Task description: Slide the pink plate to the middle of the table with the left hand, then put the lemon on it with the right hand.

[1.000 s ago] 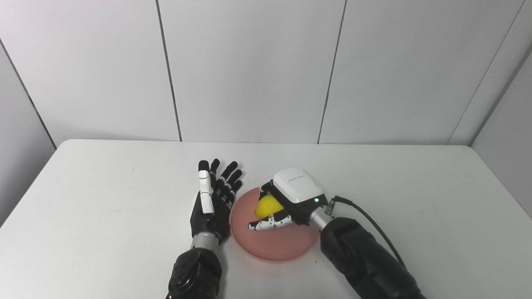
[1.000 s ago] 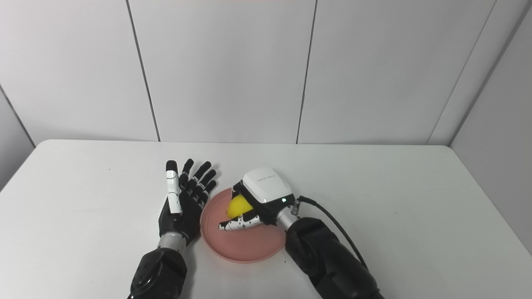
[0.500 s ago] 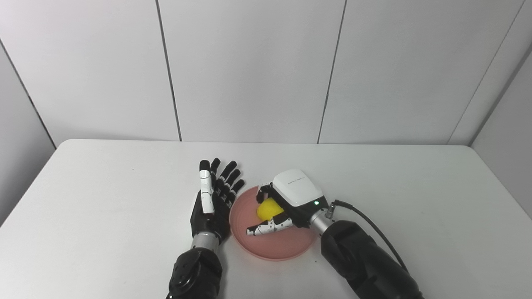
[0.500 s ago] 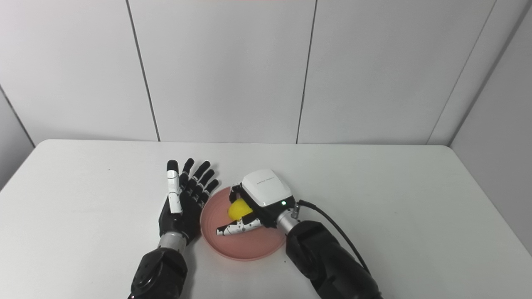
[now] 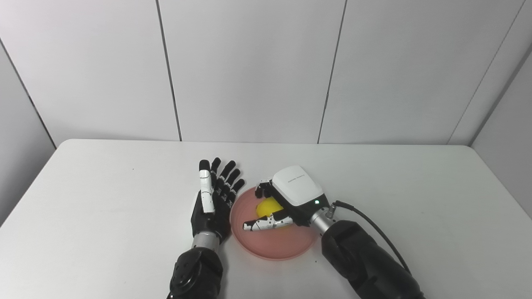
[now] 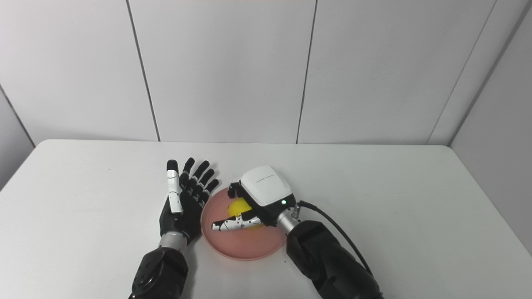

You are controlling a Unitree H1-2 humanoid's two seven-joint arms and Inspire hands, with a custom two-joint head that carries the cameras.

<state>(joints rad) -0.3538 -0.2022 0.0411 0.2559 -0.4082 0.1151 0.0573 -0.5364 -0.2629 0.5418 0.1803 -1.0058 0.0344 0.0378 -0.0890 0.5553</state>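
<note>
The pink plate (image 5: pixel 286 245) lies near the middle of the white table (image 5: pixel 104 199). The yellow lemon (image 5: pixel 266 206) rests on the plate's far part, half hidden under my right hand (image 5: pixel 286 199). That hand hovers over it with fingers (image 5: pixel 261 191) and thumb (image 5: pixel 262 224) spread apart around the lemon, no longer pressed on it. My left hand (image 5: pixel 213 199) is open, its fingers stretched out and pointing away, just beside the plate's left rim; I cannot tell whether it touches the rim. In the right eye view the lemon (image 6: pixel 237 206) shows between the right hand's fingers and thumb.
The table's far edge meets a grey panelled wall (image 5: pixel 249 70). A black cable (image 5: pixel 374 224) runs from my right wrist along the forearm. Bare table surface (image 5: pixel 415 187) stretches to the left and right of the hands.
My right hand has stayed over the lemon on the plate and its fingers and thumb have spread slightly away from it. The plate shifted slightly away from me. The left hand has stayed put.
</note>
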